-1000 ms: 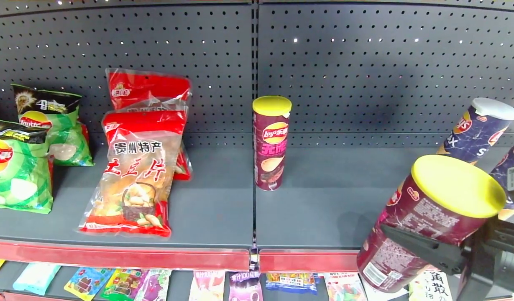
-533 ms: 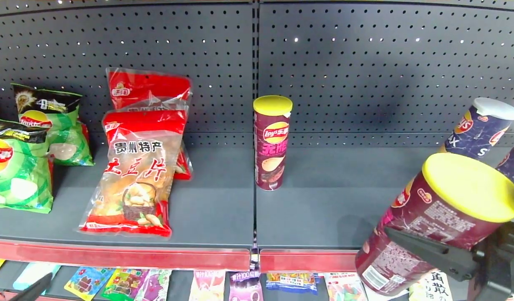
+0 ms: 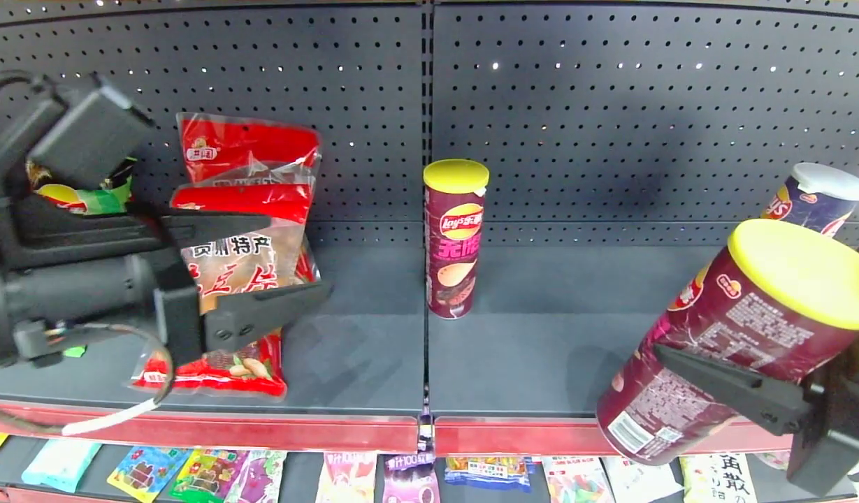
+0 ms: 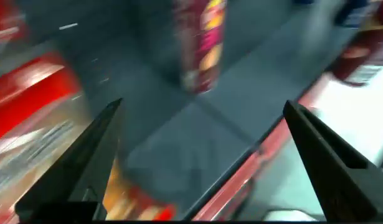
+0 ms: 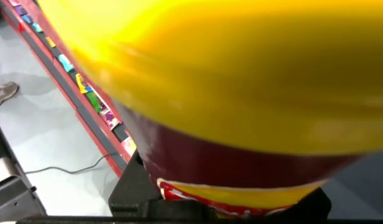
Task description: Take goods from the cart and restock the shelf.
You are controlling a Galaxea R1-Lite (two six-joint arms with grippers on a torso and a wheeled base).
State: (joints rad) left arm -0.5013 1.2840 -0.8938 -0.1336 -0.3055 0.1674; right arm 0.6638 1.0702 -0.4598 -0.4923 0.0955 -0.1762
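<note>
My right gripper (image 3: 744, 377) is shut on a maroon chip can with a yellow lid (image 3: 737, 335), tilted, in front of the shelf's right end; the same can (image 5: 241, 124) looms close in the right wrist view. A matching can (image 3: 456, 237) stands upright mid-shelf, also seen as a maroon can (image 4: 200, 43) from the left wrist. My left gripper (image 3: 282, 258) is open, empty, raised in front of the red potato-chip bags (image 3: 247, 209) at the left. Its fingers (image 4: 85, 162) frame the grey shelf board (image 4: 197, 143).
Green chip bags (image 3: 87, 199) sit behind the left arm. Blue cans with white lids (image 3: 813, 195) lean at the far right. The grey shelf (image 3: 541, 335) has free room either side of the upright can. Small packets (image 3: 408, 478) line the lower shelf.
My left arm has risen into view in front of the bags at the left, gripper open. The right gripper has lifted the held can higher.
</note>
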